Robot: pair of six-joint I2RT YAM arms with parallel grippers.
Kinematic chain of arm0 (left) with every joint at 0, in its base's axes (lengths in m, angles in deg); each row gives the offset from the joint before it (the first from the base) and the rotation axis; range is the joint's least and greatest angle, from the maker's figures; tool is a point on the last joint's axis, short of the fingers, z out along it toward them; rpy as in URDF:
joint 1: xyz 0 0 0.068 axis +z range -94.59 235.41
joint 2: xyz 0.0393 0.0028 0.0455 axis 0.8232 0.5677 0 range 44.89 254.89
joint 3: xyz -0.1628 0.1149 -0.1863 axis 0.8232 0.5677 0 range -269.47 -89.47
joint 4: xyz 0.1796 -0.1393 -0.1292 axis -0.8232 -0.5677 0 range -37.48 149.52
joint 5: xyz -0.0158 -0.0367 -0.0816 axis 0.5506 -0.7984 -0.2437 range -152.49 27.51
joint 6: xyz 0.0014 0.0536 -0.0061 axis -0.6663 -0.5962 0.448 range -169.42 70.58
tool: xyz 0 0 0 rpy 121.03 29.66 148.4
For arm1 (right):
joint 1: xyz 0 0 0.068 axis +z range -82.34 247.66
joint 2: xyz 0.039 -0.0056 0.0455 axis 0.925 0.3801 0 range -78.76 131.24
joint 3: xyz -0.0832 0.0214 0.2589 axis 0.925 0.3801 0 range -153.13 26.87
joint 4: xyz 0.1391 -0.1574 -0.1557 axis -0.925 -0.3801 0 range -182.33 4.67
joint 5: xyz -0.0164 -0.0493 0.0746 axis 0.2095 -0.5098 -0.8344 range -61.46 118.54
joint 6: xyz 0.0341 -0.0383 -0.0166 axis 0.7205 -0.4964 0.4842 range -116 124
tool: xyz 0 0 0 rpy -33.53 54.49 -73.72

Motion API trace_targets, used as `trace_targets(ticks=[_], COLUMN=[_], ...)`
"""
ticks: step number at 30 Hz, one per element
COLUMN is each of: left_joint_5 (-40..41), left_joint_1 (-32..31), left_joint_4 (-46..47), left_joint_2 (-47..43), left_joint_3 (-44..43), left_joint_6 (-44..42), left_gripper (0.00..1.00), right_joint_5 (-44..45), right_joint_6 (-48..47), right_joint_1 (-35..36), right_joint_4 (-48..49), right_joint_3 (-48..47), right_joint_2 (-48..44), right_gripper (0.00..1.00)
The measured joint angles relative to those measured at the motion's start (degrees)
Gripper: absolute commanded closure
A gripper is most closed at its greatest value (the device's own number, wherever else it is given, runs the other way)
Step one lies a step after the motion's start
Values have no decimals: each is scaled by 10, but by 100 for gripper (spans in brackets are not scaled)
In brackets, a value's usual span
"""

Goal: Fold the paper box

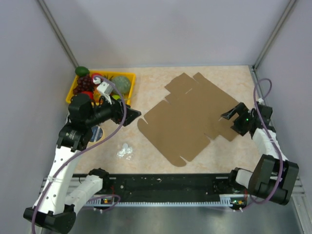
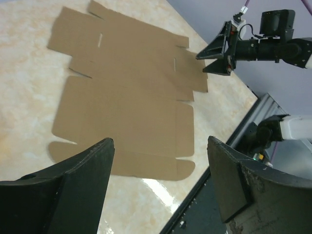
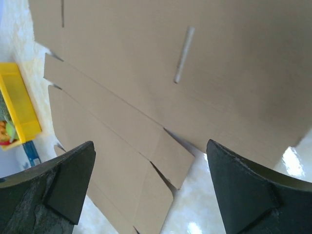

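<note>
The paper box (image 1: 187,117) is a plain brown die-cut cardboard sheet lying flat and unfolded on the table, mid to right. It also shows in the left wrist view (image 2: 126,97) and fills the right wrist view (image 3: 161,73). My left gripper (image 1: 130,113) is open and empty, hovering just left of the sheet's left edge; it shows in its own view (image 2: 161,146). My right gripper (image 1: 232,116) is open and empty, hovering over the sheet's right edge, above a side flap; it shows in its own view (image 3: 150,148).
A yellow tray (image 1: 127,76) with grapes and other fruit stands at the back left, behind the left arm. A small clear wrapper (image 1: 125,151) lies on the table left of the sheet. Grey walls enclose the table. A black rail (image 1: 170,184) runs along the near edge.
</note>
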Motion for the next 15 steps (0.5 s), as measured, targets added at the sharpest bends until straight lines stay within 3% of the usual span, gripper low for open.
trace_targets(ticks=[9, 12, 13, 15], left_joint_5=[-38, -35, -35, -34], left_joint_1=[-57, -84, -90, -98], left_joint_4=[26, 37, 40, 46], left_joint_2=[49, 54, 54, 59], left_joint_3=[37, 39, 39, 39], left_joint_6=[36, 42, 44, 47], left_gripper=[23, 25, 25, 26], right_joint_5=[-64, -87, -89, -93], right_joint_6=[99, 127, 132, 140], right_joint_1=[-37, -37, -37, -37], right_joint_4=[158, 220, 235, 268], right_joint_3=[145, 192, 198, 213], right_joint_2=[37, 39, 40, 45], right_gripper=[23, 33, 42, 50])
